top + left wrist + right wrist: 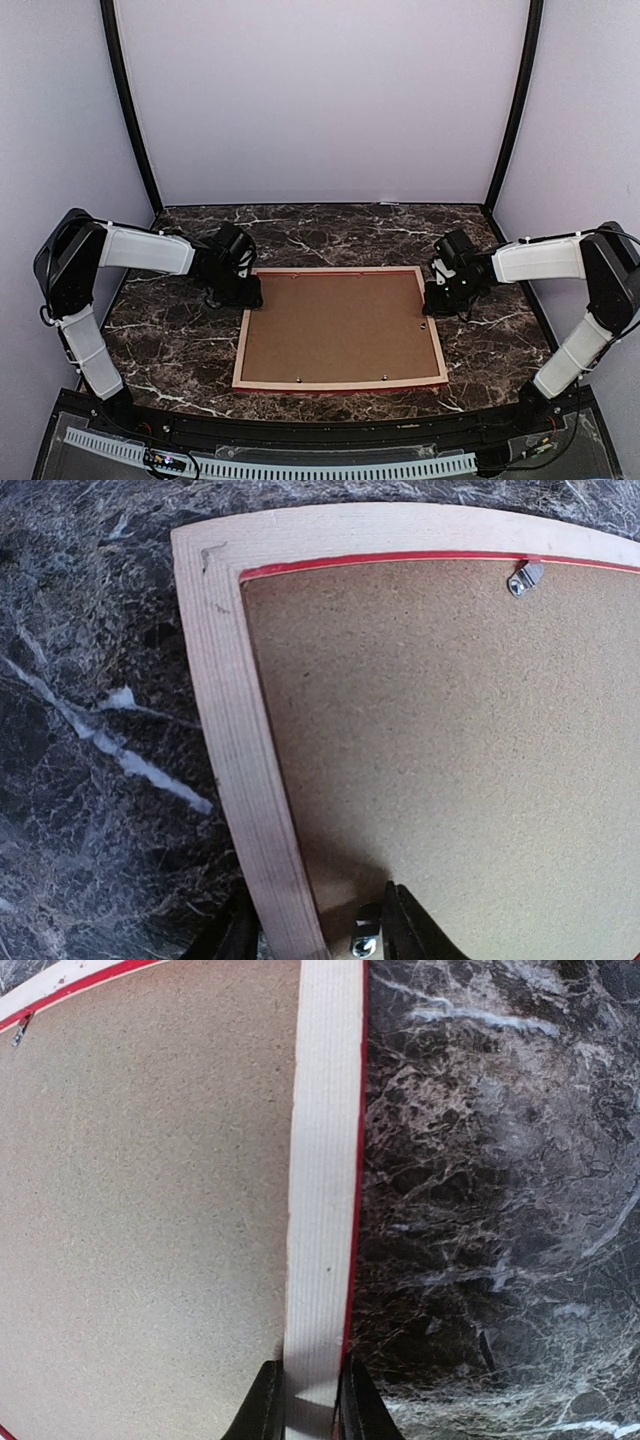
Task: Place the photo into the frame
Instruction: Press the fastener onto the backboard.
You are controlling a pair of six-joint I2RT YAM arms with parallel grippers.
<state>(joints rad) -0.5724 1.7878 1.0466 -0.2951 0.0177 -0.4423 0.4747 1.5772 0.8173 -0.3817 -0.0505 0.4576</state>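
Dark, white-veined marble worktop (pixel 330 228) carried everything. The left hand (pixel 320 940) stood released, fingers (pixel 410 930) astride the left rail of the thin-railed rectangular frame (pixel 242 345), which lay face down mid-worktop, grainy pale wood upward, red at its edges. Speckled brown backing board (pixel 340 325) filled it. The right hand (pixel 310 1410) was clenched on the right rail.

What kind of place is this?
Probably a robot test booth: plain white walls close in a marble-look table, a left arm and right arm stand at its near edge, a frame between them.
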